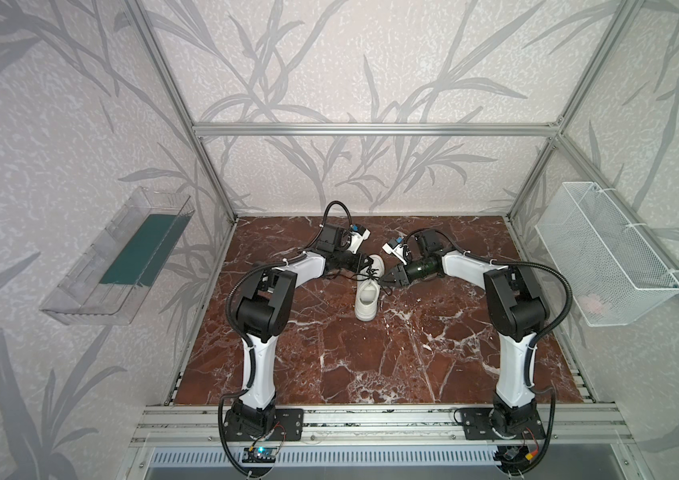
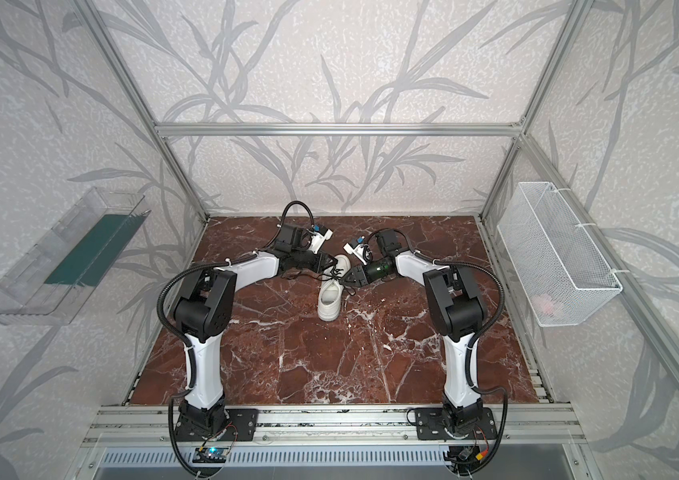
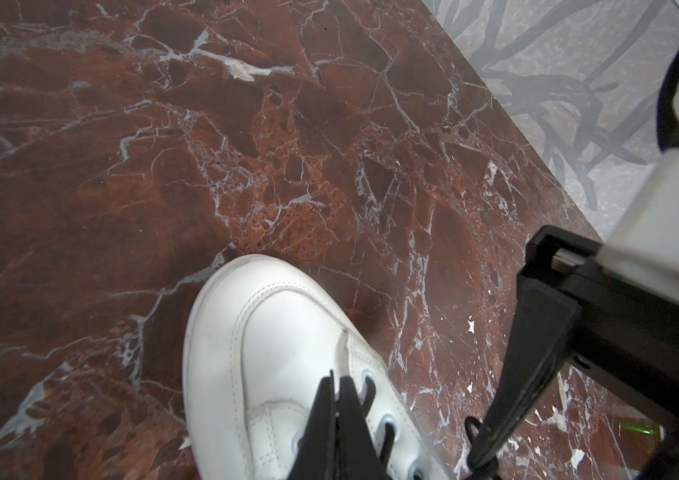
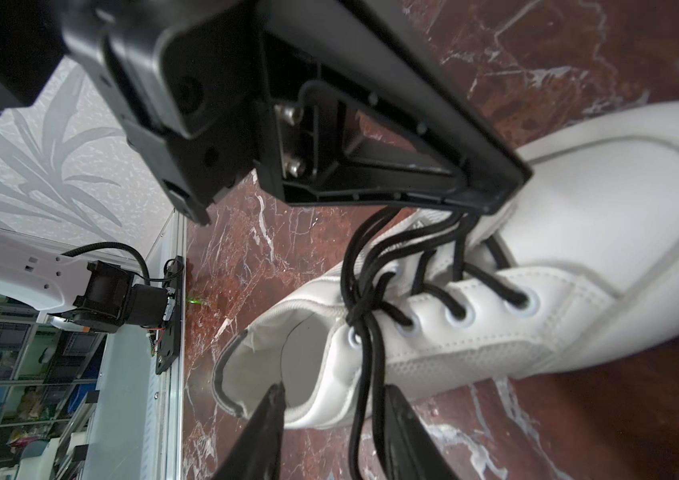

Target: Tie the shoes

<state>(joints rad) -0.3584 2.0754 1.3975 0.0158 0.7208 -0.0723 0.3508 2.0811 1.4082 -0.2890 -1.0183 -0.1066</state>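
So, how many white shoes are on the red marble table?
1. The white low-top sneaker with black laces stands centrally on the red marble table, toe toward the back wall. No second shoe shows.

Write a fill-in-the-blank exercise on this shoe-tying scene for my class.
1. The sneaker is ___ in colour.
2. Its laces are ___.
3. The left hand is shut on the ___.
4. The right hand has its jaws ___, with a lace strand between them.
Missing words: white; black; laces; open.
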